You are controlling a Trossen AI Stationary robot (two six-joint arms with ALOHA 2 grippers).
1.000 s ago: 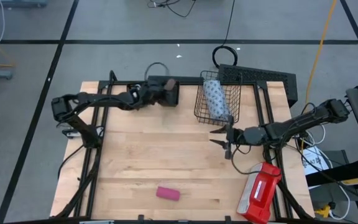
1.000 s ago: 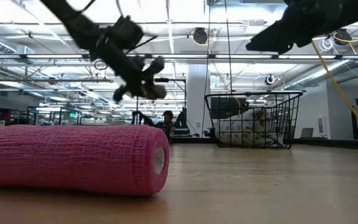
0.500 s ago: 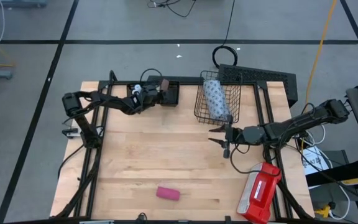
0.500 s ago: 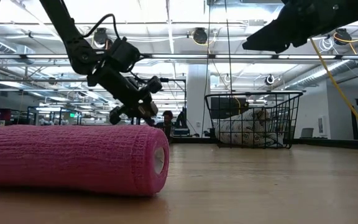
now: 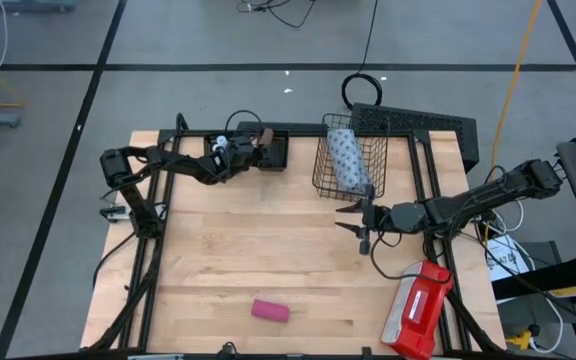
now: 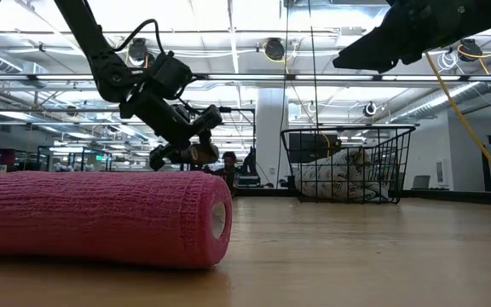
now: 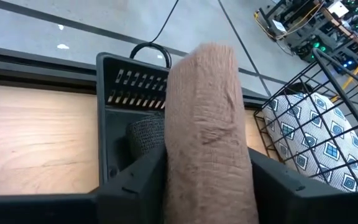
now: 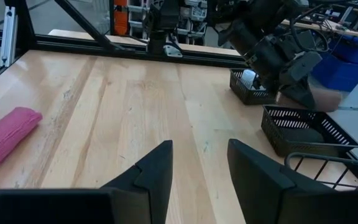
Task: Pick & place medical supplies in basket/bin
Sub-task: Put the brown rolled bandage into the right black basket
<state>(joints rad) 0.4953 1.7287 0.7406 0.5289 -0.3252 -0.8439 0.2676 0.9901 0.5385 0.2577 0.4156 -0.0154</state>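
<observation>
My left gripper (image 5: 246, 148) is opening around a brown oblong roll (image 7: 207, 124) and hovers just left of a small black tray (image 7: 114, 143) at the table's far edge. A dark roll (image 7: 145, 134) lies in that tray. The black wire basket (image 5: 350, 160) stands to the right with the blue-grey dotted pack (image 5: 345, 158) inside, also seen as the pack (image 7: 316, 140). A pink roll (image 5: 270, 311) lies on its side near the near edge. My right gripper (image 5: 353, 222) is open, in front of the basket, and touches nothing. My left gripper has the brown roll between its two fingers (image 7: 138, 177), on the roll's sides near its back end (image 7: 207, 186). The roll lies along the fingers and juts forward past them toward the tray. It is lifted clear of the table (image 6: 199, 153).
A second small black tray (image 8: 250, 87) with something white in it sits left of the first, under my left arm. A red-and-white case (image 5: 420, 308) lies at the near right corner. Bare wood spans the table's middle (image 5: 268, 240).
My left gripper drew back from above the tray toward the table's left and came down lower, keeping the brown roll in its fingers. It has been still for the last half second. My right arm has not moved.
</observation>
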